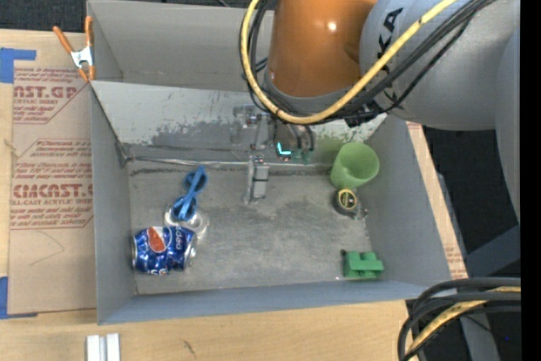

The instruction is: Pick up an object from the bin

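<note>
Bin [169, 38] w/ crushed blue can [162, 250], green cup [355, 165], green block [363, 264]; gripper [256, 184] mid-bin

Bright, even overhead light; white glare spot on orange wrist cover [331, 23], bin [114, 182] left wall in shade

1. Bin [279, 245]: grey metal, floor matt and scuffed.
2. Crushed can [163, 249] at 8 o'clock: shiny printed metal.
3. Green cup [353, 165] at 3 o'clock: smooth plastic.
4. Orange wrist cover [321, 34]: glossy, smooth.
</note>
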Motion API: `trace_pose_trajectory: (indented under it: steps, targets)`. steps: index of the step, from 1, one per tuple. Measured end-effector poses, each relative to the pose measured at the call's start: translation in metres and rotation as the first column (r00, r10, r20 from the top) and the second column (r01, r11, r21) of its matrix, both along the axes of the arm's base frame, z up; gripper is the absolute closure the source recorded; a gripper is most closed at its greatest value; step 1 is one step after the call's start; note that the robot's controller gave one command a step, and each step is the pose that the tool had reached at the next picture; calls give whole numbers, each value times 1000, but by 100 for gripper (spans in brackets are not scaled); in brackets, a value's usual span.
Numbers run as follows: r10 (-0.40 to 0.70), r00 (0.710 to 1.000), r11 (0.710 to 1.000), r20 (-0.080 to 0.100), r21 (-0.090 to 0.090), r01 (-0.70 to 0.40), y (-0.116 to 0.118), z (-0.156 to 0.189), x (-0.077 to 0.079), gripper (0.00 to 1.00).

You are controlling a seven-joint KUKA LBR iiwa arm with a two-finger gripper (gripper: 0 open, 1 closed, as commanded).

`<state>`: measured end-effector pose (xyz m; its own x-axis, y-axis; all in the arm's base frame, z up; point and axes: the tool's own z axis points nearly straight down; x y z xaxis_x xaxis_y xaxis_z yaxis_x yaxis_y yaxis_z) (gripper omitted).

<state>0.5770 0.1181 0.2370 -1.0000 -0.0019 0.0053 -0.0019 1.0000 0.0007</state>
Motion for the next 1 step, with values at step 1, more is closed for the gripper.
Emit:
trace_pose_trajectory:
  steps: [1]
  targets:
    - [-83,997,997,5,0,83,40,-170,-17,0]
